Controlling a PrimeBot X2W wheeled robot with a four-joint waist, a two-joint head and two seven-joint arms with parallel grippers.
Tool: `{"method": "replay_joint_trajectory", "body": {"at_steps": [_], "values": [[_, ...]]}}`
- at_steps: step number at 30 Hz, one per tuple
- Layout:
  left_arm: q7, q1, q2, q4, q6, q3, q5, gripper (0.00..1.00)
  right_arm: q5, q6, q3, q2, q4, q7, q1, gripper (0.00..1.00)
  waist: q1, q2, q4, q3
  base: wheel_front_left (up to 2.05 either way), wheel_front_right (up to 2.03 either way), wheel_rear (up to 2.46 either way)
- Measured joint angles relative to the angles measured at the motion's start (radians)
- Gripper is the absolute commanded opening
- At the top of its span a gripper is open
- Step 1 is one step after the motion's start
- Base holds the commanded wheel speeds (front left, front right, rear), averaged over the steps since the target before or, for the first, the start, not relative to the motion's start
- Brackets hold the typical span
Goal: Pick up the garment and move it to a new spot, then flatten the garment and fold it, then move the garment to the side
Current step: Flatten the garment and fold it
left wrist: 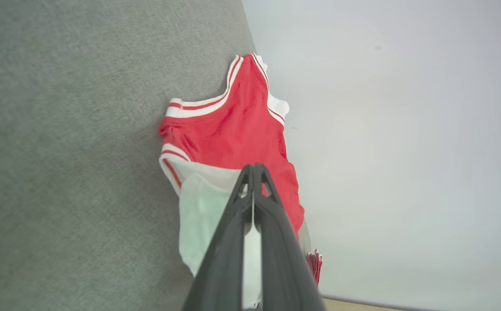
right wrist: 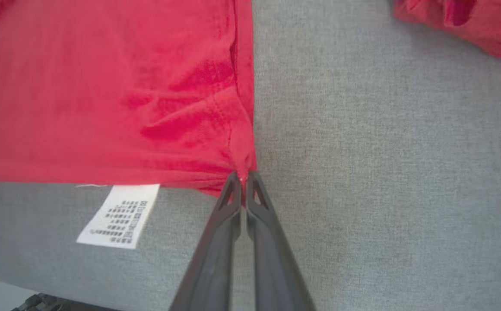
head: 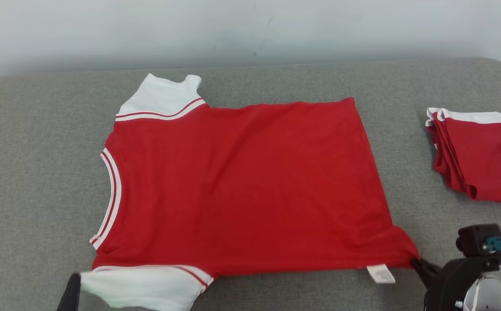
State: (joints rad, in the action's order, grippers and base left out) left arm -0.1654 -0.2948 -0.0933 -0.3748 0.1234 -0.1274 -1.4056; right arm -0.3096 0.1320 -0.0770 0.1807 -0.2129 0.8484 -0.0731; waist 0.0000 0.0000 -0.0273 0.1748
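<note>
The garment (head: pixel 242 181), a red shirt with white sleeves and red-and-white trim, lies spread flat on the grey padded surface (head: pixel 39 181). Its neck points left and its hem right. My left gripper (head: pixel 74 283) at the lower left is shut on the near white sleeve (head: pixel 147 287). The left wrist view shows the same gripper (left wrist: pixel 254 167) with white cloth (left wrist: pixel 198 216) caught between its fingers. My right gripper (head: pixel 415 261) is shut on the near hem corner, which is drawn into a small peak; the right wrist view shows the gripper (right wrist: pixel 242 176) pinching the red cloth (right wrist: pixel 103 86).
A second red and white garment (head: pixel 479 160) lies folded at the right edge of the surface, also seen as red cloth (right wrist: pixel 470 21). A white care label (head: pixel 381 274) sticks out under the near hem. A pale wall (head: pixel 250 30) stands behind the surface.
</note>
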Motion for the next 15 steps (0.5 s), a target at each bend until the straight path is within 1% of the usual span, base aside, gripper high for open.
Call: {"method": "replay_joint_trajectory", "body": {"at_steps": [4,8,15], "values": [[-0.012,0.085,-0.016,0.024,0.014,0.034,0.033,0.00,-0.011,0.000,-0.001,-0.009,0.031,-0.044,0.055,0.00,0.0001,0.0000,-0.004,0.008,0.00,0.00,0.00],[-0.005,0.200,-0.033,0.087,0.033,0.056,0.073,0.00,-0.016,0.000,0.007,-0.007,0.069,-0.085,0.128,0.00,0.0001,0.0001,-0.006,0.022,0.00,0.00,0.00],[0.031,0.376,-0.041,0.218,0.034,0.088,0.139,0.00,-0.004,0.000,0.049,0.013,0.160,-0.182,0.283,0.00,0.0001,0.0000,-0.008,0.067,0.00,0.00,0.00]]}}
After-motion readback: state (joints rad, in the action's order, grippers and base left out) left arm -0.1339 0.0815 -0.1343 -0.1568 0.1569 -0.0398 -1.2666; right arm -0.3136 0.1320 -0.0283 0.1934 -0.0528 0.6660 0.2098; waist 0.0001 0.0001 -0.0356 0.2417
